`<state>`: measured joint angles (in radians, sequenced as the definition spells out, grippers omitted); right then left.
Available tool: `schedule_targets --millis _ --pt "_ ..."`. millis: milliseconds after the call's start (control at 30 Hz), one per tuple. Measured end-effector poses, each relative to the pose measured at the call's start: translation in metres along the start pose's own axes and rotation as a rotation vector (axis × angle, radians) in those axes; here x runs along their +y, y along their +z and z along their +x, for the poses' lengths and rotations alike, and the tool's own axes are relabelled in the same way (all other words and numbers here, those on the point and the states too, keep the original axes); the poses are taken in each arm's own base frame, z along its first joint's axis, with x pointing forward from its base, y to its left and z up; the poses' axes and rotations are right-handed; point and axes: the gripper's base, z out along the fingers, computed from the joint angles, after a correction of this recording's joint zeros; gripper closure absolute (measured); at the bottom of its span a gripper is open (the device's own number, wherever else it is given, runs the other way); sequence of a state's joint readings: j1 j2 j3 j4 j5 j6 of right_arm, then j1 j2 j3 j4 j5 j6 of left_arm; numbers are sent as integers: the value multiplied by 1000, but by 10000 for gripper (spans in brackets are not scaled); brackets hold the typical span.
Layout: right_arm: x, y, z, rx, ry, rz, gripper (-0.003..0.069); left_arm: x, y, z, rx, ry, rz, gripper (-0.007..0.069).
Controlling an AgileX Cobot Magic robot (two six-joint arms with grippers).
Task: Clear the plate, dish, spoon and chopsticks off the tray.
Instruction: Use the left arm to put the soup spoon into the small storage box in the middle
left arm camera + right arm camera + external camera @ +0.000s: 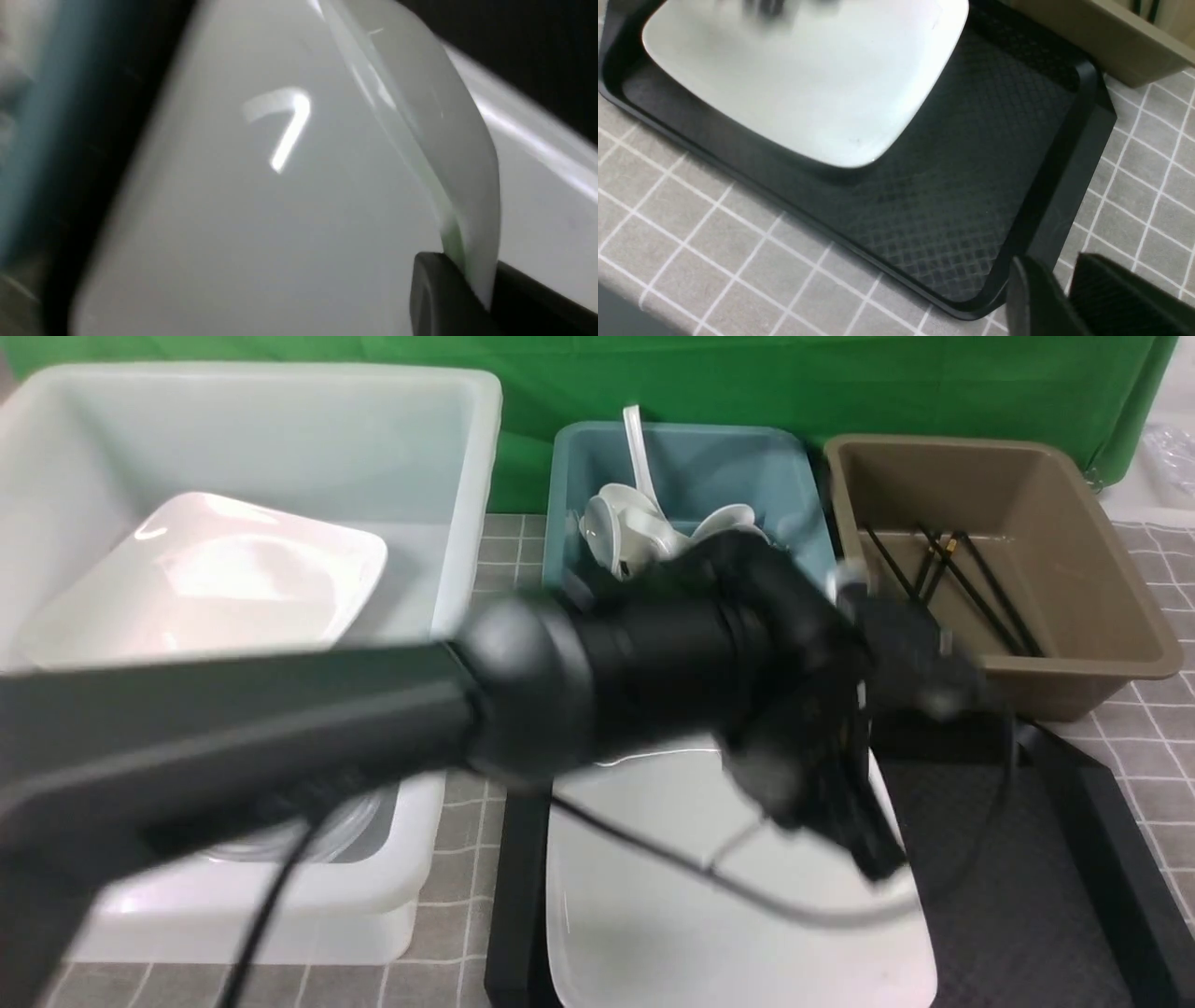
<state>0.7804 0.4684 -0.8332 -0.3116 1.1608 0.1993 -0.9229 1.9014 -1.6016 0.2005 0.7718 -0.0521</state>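
White plate (653, 943): left jaws are holding a white spoon above it, right jaws slightly parted; the plate is still on the tray.

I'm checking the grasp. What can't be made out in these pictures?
Front view: left gripper smeared by motion; its arm hides the plate's far end.
Left wrist view: blurred; grip depth on spoon unclear.
Right wrist view: frame edge cuts off the plate's far side.
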Motion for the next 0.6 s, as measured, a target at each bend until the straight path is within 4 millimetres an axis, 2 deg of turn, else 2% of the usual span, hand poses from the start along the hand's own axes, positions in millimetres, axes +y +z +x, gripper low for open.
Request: schedule_targets --millis 33,67,133,200,267,333,400,433,467,533,600 --pt "0 0 0 -2 10 0 495 18 -6 -10 -61 -30 -24 575" --pt "0 0 0 -2 20 0 494 44 -8 -18 -115 -58 -56 575" --pt "0 0 0 -2 24 0 494 60 -10 -25 -159 -68 -75 574" --pt "0 0 0 -1 29 -5 494 102 1 -31 -204 -76 -117 558" --pt "1 0 0 1 37 -13 494 131 22 -29 -197 -74 -148 508" --pt "2 0 0 4 44 -25 494 148 38 -28 -193 -81 -168 428" --pt "3 0 0 5 47 -32 494 157 47 -26 -182 -88 -174 362" --pt "4 0 1 7 51 -39 494 163 55 -22 -159 -105 -176 270" --pt "4 0 1 7 53 -40 494 166 54 -21 -144 -122 -173 218" --pt "4 0 1 7 53 -40 494 167 52 -20 -121 -134 -168 171" --pt "4 0 1 7 53 -40 494 163 33 -19 -57 -125 -157 144"
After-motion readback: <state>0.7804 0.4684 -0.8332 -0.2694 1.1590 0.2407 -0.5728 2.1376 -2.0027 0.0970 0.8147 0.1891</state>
